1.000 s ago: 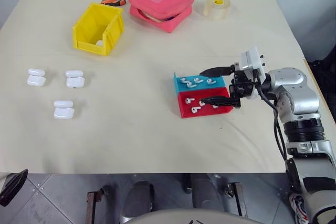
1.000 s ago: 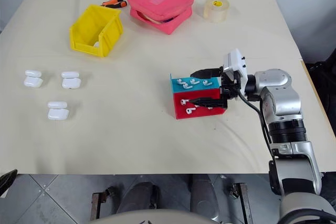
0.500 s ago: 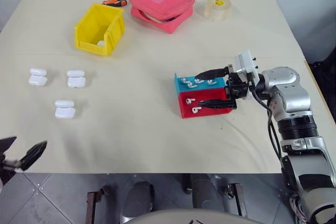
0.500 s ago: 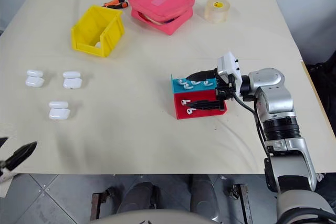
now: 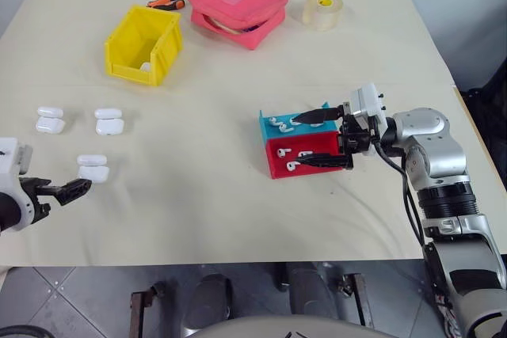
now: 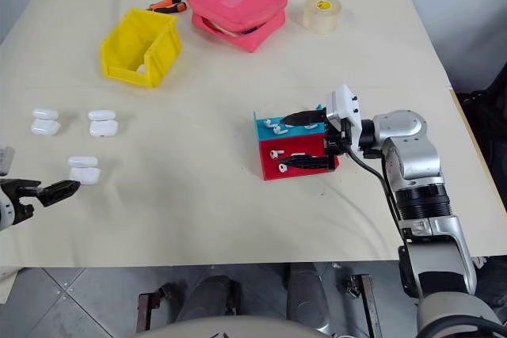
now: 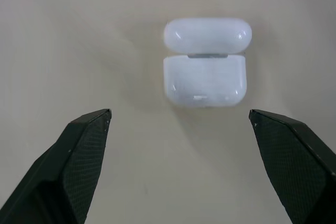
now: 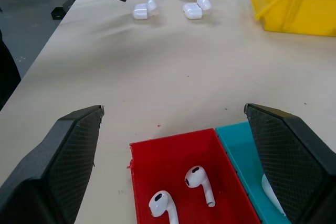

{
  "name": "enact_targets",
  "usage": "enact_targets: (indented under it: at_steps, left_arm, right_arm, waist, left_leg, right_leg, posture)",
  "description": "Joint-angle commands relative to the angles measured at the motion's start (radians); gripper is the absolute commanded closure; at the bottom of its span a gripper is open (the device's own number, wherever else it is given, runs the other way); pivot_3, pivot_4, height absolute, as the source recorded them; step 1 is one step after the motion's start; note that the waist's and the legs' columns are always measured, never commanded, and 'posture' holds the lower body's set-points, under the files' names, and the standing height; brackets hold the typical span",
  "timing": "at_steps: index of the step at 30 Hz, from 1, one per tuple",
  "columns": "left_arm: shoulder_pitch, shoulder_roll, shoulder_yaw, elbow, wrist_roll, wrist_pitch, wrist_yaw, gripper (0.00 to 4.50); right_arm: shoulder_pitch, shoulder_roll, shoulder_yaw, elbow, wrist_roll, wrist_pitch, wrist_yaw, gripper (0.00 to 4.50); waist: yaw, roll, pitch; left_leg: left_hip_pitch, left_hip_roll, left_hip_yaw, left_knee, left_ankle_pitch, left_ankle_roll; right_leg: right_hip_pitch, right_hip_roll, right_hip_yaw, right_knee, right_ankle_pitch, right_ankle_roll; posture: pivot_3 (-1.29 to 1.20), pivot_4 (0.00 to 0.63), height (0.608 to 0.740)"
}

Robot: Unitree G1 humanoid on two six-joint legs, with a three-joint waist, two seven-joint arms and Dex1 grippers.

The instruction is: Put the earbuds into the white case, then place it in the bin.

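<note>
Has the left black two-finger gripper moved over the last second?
Yes. The left gripper has come up onto the table toward the nearest glossy white case.

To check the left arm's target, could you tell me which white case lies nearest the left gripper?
The lone front case, just ahead of the left gripper.

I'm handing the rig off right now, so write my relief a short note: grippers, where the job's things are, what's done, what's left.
Left gripper: open, empty, lined up on the nearest white case, whose lid is open; not touching it.
Right gripper: open, empty, over the red tray and blue tray.
Earbuds: at least three lie in the red tray, others in the blue one.
Two other cases lie further back on the table, lids open, apart from each other.
Yellow bin at the far left holds something small and white; I cannot tell what.
Done: nothing visible for this case.
Left: pick earbuds, load the case, place it in the bin.
</note>
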Motion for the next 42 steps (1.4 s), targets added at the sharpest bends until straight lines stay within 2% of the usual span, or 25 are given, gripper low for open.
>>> enact_targets:
  at_steps: [1, 12, 25, 28, 31, 32, 34, 37, 42]
  left_arm:
    - [-0.069, 0.03, -0.065, 0.061, 0.048, 0.003, 0.0, 0.03]
    - [-0.186, 0.01, -0.176, 0.104, 0.094, 0.093, 0.0, 0.03]
    - [-0.26, -0.064, -0.202, 0.124, 0.161, 0.123, 0.01, 0.03]
    - [-0.28, -0.076, -0.216, 0.142, 0.182, 0.107, 0.011, 0.65]
    - [-0.283, -0.077, -0.229, 0.124, 0.183, 0.113, -0.006, 1.55]
    - [-0.281, -0.073, -0.235, 0.111, 0.181, 0.113, -0.013, 1.72]
    - [-0.265, -0.06, -0.235, 0.077, 0.173, 0.099, -0.037, 1.72]
    - [-0.207, -0.038, -0.222, -0.034, 0.148, -0.012, -0.127, 1.72]
    - [-0.175, -0.099, -0.218, -0.144, 0.164, -0.45, -0.309, 1.72]
  right_arm:
    - [-0.001, -0.003, -0.025, -0.031, 0.017, -0.009, -0.005, 0.0]
    - [0.008, 0.006, -0.019, -0.035, 0.014, -0.013, -0.021, 0.0]
    - [0.015, 0.004, -0.017, -0.039, 0.009, -0.014, -0.033, 0.0]
    - [0.014, 0.0, -0.018, -0.037, 0.005, -0.016, -0.036, 0.0]
    - [0.016, -0.008, -0.023, -0.045, 0.004, -0.011, -0.043, 0.0]
    - [0.017, -0.011, -0.026, -0.047, 0.003, -0.01, -0.045, 0.0]
    - [0.021, -0.019, -0.031, -0.057, 0.005, -0.005, -0.051, 0.0]
    - [0.037, -0.038, -0.045, -0.087, 0.012, 0.011, -0.067, 0.0]
    - [0.074, -0.073, -0.077, -0.141, 0.023, 0.037, -0.097, 0.0]
  waist:
    - [-0.001, 0.0, 0.0]
    - [-0.002, 0.0, 0.0]
    - [0.002, 0.0, 0.0]
    - [0.004, 0.0, 0.0]
    - [0.004, 0.0, 0.0]
    - [0.004, 0.0, 0.0]
    - [0.004, 0.0, 0.0]
    - [0.003, 0.001, 0.0]
    - [0.006, 0.002, 0.001]
  left_leg:
    - [0.0, 0.0, 0.0, 0.0, 0.0, 0.0]
    - [0.0, 0.0, 0.001, 0.0, 0.001, -0.002]
    - [0.0, 0.0, 0.0, 0.004, 0.001, -0.002]
    - [0.0, 0.0, -0.001, 0.005, 0.001, -0.002]
    - [0.0, 0.0, -0.001, 0.005, 0.001, -0.002]
    - [0.0, 0.0, -0.001, 0.005, 0.001, -0.002]
    - [0.0, 0.0, -0.002, 0.005, 0.001, -0.002]
    - [-0.001, 0.0, -0.003, 0.006, 0.001, -0.002]
    - [-0.006, 0.001, -0.008, 0.011, 0.0, -0.003]
  right_leg:
    - [0.0, 0.0, 0.0, 0.0, 0.0, 0.0]
    - [0.0, 0.0, -0.001, 0.0, 0.0, 0.0]
    - [0.0, -0.001, -0.001, 0.002, 0.0, 0.0]
    - [0.001, -0.001, -0.001, 0.002, 0.0, 0.0]
    - [0.002, -0.001, -0.002, 0.002, 0.0, 0.0]
    - [0.002, -0.001, -0.002, 0.002, 0.0, 0.0]
    - [0.002, -0.001, -0.002, 0.002, 0.0, 0.0]
    - [0.002, -0.001, -0.002, 0.002, 0.0, 0.0]
    - [0.002, -0.002, -0.008, 0.0, 0.0, 0.0]
  posture:
    - [0.0, 0.15, 0.74]
    - [0.0, 0.15, 0.74]
    - [0.0, 0.15, 0.74]
    - [0.0, 0.15, 0.74]
    - [0.0, 0.15, 0.74]
    - [0.0, 0.15, 0.74]
    - [0.0, 0.15, 0.74]
    - [0.0, 0.15, 0.74]
    - [0.0, 0.15, 0.74]
